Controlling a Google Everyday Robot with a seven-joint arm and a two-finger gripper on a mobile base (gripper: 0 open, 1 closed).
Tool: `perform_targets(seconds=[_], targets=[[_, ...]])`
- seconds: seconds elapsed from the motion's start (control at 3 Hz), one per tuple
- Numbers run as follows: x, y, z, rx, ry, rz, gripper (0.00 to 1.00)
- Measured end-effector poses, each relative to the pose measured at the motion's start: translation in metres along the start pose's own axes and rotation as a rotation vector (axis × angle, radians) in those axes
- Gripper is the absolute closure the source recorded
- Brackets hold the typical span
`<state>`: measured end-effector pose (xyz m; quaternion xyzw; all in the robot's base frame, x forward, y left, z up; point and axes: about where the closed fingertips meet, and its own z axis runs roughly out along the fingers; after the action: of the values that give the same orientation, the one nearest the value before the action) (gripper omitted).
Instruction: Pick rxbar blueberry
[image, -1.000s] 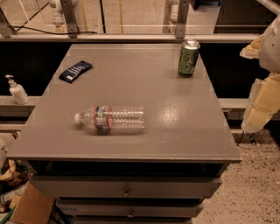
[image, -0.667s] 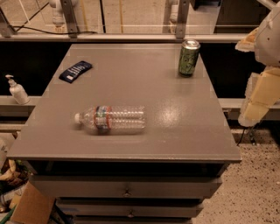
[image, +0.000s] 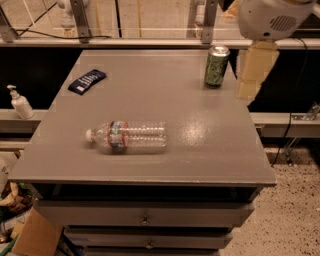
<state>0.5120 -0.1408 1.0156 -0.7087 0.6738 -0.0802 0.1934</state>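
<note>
The rxbar blueberry (image: 87, 81) is a small flat navy-blue wrapper with white lettering, lying at the far left of the grey table (image: 190, 150). My gripper (image: 251, 75) hangs at the table's far right edge, just right of the green can (image: 216, 66), below the white arm housing (image: 267, 17). It is far from the bar and holds nothing that I can see.
A clear plastic water bottle (image: 127, 136) lies on its side near the table's front middle. A white pump dispenser (image: 20, 103) stands on a ledge to the left. Metal posts (image: 80, 20) and a rail run along the back. Drawers (image: 145, 217) sit under the table.
The arm and gripper have moved left and up from beyond the table's right side to its far right edge beside the can. The objects on the table have not moved.
</note>
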Motion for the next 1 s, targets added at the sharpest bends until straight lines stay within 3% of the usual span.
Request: perform_targets(seconds=[0.33, 0.67, 1.0], targets=[[-0.052, -0.022, 0.019, 0.010, -0.028, -0.131, 0.00], [-0.052, -0.022, 0.019, 0.010, -0.028, -0.131, 0.00], [-0.065, -0.023, 0.040, 0.014, -0.083, -0.177, 0.00]])
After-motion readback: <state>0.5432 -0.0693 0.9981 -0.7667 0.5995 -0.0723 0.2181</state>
